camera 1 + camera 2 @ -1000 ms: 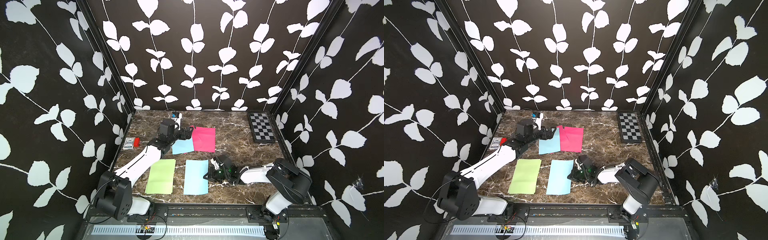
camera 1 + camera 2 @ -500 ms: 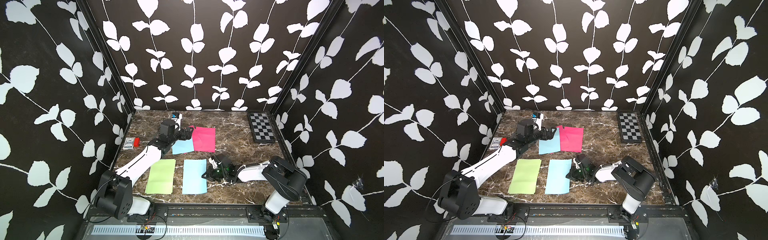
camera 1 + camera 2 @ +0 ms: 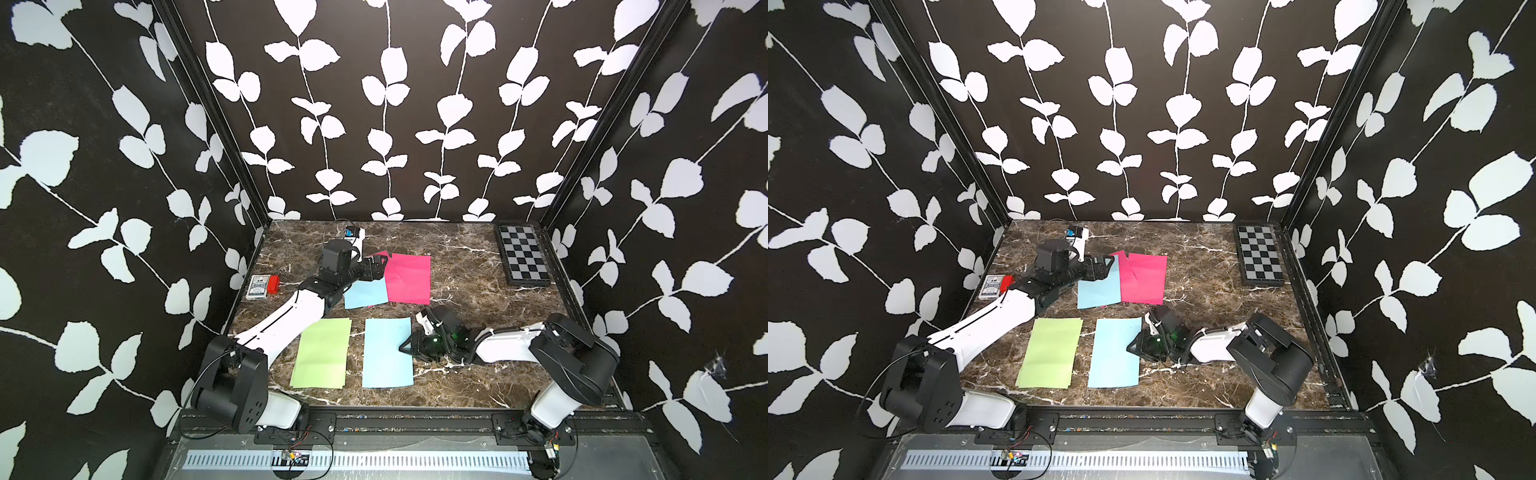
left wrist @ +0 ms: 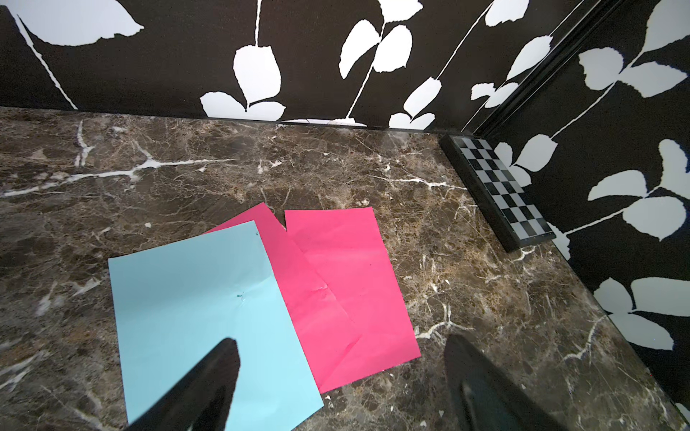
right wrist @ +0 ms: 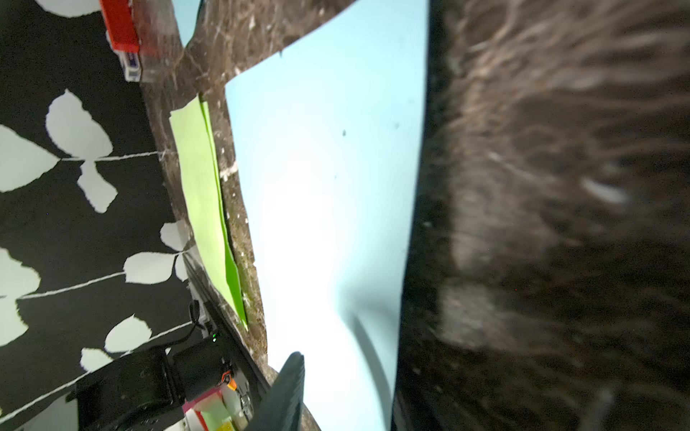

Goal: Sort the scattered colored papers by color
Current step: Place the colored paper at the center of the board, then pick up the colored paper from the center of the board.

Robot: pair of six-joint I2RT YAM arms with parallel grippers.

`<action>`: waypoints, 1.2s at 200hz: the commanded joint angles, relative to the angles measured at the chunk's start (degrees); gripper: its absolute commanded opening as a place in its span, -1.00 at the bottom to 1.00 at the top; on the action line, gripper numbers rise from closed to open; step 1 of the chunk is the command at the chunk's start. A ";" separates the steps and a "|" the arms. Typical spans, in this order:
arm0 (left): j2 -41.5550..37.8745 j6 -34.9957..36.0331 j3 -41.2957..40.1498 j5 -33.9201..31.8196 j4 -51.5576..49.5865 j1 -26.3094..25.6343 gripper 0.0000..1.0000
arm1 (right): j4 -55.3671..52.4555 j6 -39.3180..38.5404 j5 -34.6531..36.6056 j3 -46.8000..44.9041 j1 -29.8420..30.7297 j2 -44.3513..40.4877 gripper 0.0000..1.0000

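On the desk (image 4: 485,298), the far light blue paper (image 4: 201,298), lapping over the pink papers (image 4: 336,283), lies lengthwise just ahead of the left fingers (image 4: 209,377), spread wide and empty; the left arm (image 3: 291,316) is nearer.

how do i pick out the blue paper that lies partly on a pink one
From the checkerboard in the far right corner, look across the table to the pink papers. The light blue paper against them is it. Unlike the other blue paper, alone near the front, it overlaps a pink sheet.
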 commanded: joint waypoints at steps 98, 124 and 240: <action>3.65 -0.98 0.45 -7.30 -6.43 0.81 0.74 | -33.93 -15.95 14.66 16.99 -1.99 -9.64 -0.02; 6.08 -2.36 0.85 -7.36 -8.48 2.51 0.73 | -32.18 -19.04 9.49 24.55 -6.80 -5.17 -0.01; 22.93 -3.85 10.15 -3.18 -10.22 7.00 -0.26 | -33.17 -23.47 -4.99 62.11 -13.80 29.21 -0.13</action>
